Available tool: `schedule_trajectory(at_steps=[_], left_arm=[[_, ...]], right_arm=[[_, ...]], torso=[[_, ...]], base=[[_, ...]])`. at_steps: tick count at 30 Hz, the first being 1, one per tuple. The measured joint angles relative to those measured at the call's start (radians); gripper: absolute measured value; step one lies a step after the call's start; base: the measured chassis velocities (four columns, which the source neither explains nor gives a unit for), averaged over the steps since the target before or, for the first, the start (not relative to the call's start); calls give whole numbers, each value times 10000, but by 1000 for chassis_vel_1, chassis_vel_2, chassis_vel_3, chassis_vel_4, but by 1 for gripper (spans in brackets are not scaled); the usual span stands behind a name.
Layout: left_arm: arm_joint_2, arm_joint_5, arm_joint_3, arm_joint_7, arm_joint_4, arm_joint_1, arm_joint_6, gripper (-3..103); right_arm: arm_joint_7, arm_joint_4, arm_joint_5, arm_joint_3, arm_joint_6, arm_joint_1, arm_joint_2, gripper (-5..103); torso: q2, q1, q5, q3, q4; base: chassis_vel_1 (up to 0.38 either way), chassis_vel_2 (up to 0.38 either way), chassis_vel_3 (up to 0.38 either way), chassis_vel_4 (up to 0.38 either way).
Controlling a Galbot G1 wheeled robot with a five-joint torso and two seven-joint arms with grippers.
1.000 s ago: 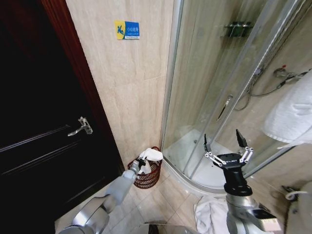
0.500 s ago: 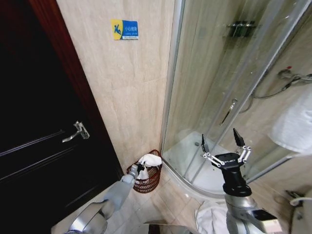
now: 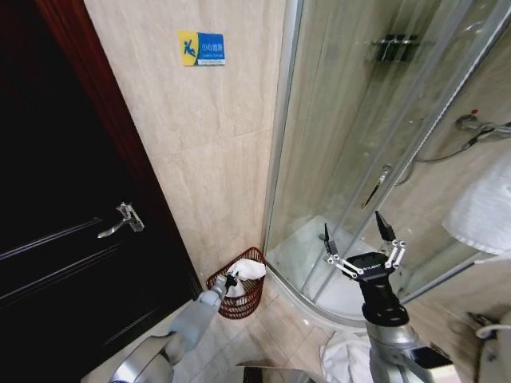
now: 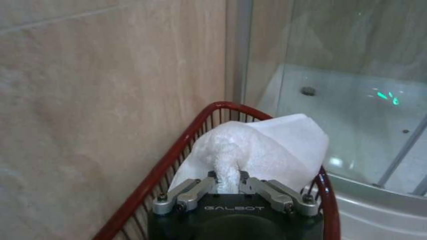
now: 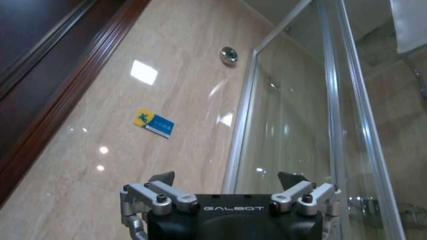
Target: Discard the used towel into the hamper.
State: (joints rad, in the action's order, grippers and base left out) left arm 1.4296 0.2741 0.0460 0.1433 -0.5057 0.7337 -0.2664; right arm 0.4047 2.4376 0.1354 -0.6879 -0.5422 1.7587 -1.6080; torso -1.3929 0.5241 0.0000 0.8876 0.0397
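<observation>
White towel [image 4: 263, 147] already sits in the hamper [image 4: 200, 125] in the corner beside the shower glass, yet the left gripper [image 4: 230, 182] pinches a fold, so release remains; the right gripper [image 3: 361, 243] hangs open, well apart.

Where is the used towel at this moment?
In the head view the towel sits at the hamper on the floor, in the corner between the tiled wall and the shower enclosure; the left gripper is shut on it.

Tiled bathroom, hotel-style

Curved glass shower enclosure [image 3: 359, 159] with wall-mounted chrome shower fitting [image 3: 479, 126], beige marble-look wall tiles [image 3: 215, 144], dark wooden door [image 3: 64, 239], small blue-yellow caution sign [image 3: 201, 49].
</observation>
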Motion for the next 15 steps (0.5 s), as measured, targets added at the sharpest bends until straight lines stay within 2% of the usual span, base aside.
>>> schedule_trajectory(at_steps=[15], left_arm=[[298, -193, -139, -154, 717, -92, -43, 8]], right_arm=[[75, -97, -18, 33, -102, -44, 0, 100]], torso=[[0, 3, 1, 1, 2]], base=[[0, 0, 0, 0]])
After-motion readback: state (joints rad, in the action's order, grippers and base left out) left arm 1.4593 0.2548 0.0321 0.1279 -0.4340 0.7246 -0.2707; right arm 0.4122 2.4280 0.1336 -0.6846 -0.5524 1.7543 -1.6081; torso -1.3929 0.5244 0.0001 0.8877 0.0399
